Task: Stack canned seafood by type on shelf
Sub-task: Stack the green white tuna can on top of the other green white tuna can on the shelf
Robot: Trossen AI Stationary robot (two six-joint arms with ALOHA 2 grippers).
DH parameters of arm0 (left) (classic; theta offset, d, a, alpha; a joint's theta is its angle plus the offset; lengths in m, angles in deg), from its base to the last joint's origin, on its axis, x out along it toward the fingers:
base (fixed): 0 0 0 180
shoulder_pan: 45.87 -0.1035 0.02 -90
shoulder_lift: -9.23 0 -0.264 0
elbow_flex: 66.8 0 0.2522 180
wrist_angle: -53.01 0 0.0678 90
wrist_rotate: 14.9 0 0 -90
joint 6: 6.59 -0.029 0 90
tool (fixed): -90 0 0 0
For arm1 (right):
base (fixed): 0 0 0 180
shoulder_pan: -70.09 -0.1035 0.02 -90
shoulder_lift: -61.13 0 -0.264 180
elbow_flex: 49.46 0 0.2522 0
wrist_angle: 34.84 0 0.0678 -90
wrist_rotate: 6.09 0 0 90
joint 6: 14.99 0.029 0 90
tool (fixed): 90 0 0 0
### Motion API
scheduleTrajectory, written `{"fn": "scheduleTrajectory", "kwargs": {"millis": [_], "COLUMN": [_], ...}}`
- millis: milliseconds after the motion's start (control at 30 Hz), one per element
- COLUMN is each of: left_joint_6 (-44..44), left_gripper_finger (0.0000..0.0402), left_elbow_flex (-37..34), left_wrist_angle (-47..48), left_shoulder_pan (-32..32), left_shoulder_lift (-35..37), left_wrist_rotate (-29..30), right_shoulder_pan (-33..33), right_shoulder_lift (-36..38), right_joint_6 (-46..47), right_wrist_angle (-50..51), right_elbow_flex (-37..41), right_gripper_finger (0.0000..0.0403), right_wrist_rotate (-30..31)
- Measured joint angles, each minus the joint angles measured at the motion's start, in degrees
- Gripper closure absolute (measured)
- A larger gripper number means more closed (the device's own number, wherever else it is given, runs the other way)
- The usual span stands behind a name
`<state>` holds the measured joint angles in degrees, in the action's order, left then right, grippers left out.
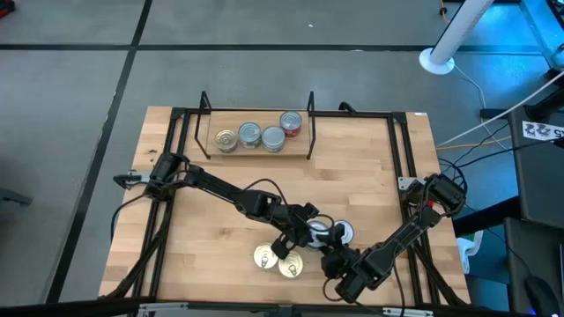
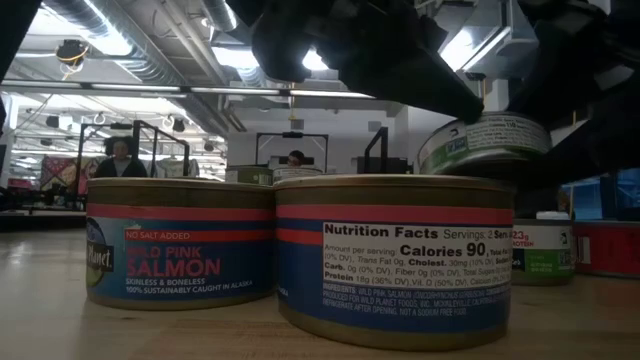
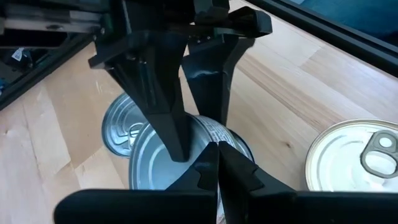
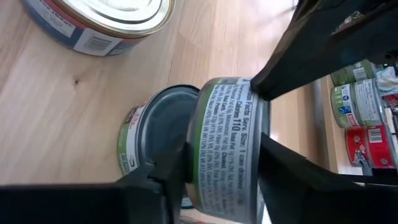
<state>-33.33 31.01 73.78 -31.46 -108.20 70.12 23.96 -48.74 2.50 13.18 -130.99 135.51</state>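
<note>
we see the right gripper (image 4: 214, 180) clamping a green-label tin (image 4: 227, 143) between its fingers; label reads "calories 110".

A light wooden table (image 1: 370, 167) holds a small shelf (image 1: 256, 148) at its far edge carrying four tins (image 1: 261, 135). Two gold-lidded salmon tins (image 1: 278, 260) sit near the front edge.

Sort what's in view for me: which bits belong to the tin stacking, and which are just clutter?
Job: shelf; four tins on it; two salmon tins; tilted green-label tin; second tin beside it.
Clutter: white pole base; cables; people behind.
</note>
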Motion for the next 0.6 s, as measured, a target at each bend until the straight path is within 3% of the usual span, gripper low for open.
{"fn": "scheduleTrajectory", "kwargs": {"millis": [100,233,600], "left_joint_6": [0.0,-0.2,-2.1], "left_gripper_finger": [0.0401,0.0400,0.0310], "left_elbow_flex": [0.0,0.0,0.2], "left_wrist_angle": [-0.1,-0.4,-0.3], "left_shoulder_pan": [0.0,0.2,3.5], "left_shoulder_lift": [0.0,0.0,5.1], "left_wrist_rotate": [0.0,0.8,17.8], "right_shoulder_pan": [-0.1,-0.1,0.1], "right_shoulder_lift": [0.0,0.0,1.3], "right_joint_6": [-0.1,0.0,0.3], "right_wrist_angle": [0.2,0.3,1.5], "right_elbow_flex": [0.0,0.0,0.0], "right_gripper_finger": [0.0263,0.0267,0.0263], "right_wrist_rotate": [0.5,0.8,2.6]}}
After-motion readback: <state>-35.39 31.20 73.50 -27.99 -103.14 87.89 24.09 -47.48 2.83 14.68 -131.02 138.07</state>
